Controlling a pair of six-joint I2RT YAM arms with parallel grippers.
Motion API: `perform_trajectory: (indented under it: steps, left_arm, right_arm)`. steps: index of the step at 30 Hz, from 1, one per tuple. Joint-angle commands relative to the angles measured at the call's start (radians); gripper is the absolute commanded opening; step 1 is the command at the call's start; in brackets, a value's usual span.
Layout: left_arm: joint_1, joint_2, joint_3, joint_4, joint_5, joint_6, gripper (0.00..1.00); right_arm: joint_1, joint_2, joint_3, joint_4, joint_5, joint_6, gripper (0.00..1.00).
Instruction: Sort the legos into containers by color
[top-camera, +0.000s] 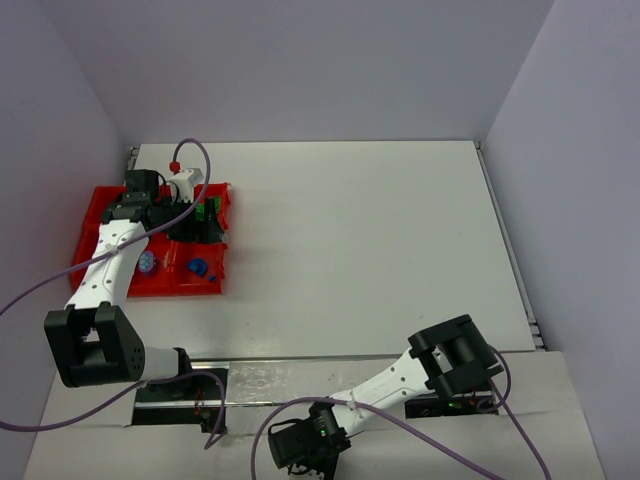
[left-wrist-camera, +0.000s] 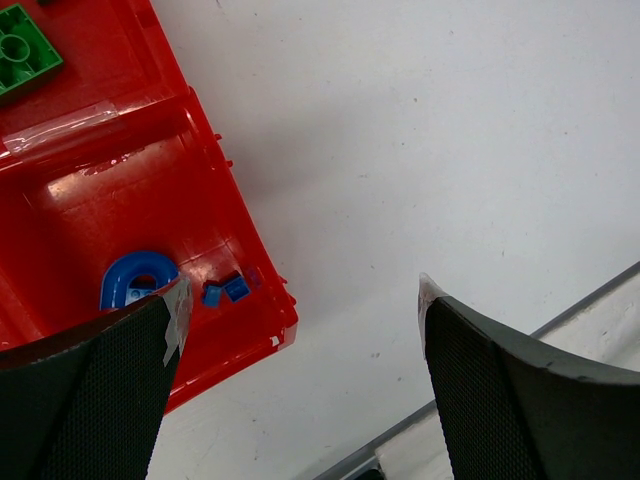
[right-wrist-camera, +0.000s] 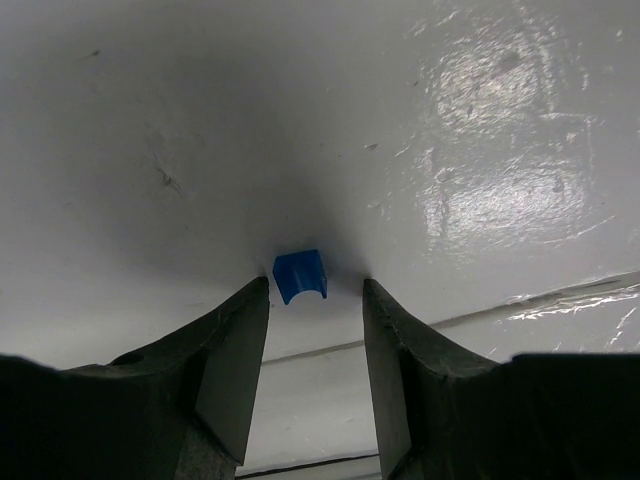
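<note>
The red containers (top-camera: 98, 212) stand at the table's left. One compartment (left-wrist-camera: 90, 200) holds a blue arch lego (left-wrist-camera: 133, 279) and two tiny blue bits (left-wrist-camera: 226, 290); the one beyond it holds a green lego (left-wrist-camera: 24, 55). My left gripper (left-wrist-camera: 300, 290) hangs open over the containers' right edge (top-camera: 203, 222), with nothing between its fingers. A small blue lego (right-wrist-camera: 300, 275) lies on the white surface by the near edge. My right gripper (right-wrist-camera: 315, 285) straddles it with its fingertips down. The jaws stand apart, with a gap on the right side of the piece.
A purple-and-blue piece (top-camera: 148, 262) lies in a near compartment. A purple cable (top-camera: 200, 160) loops over the containers' far side. A seam (right-wrist-camera: 520, 305) in the surface runs just behind my right fingertips. Grey walls close in the table on three sides.
</note>
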Motion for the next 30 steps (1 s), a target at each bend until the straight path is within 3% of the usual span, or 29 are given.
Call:
perform_trajectory:
  steps: [1,30]
  left_arm:
    - [0.004,-0.038,0.013,-0.005,0.030,0.008,0.99]
    - [0.004,-0.081,-0.045,0.014,0.007,0.029,0.99]
  right_arm:
    - [-0.002,0.008,-0.016,0.032,0.020,-0.026,0.49]
    - [0.065,0.027,0.028,0.011,0.050,0.005,0.46]
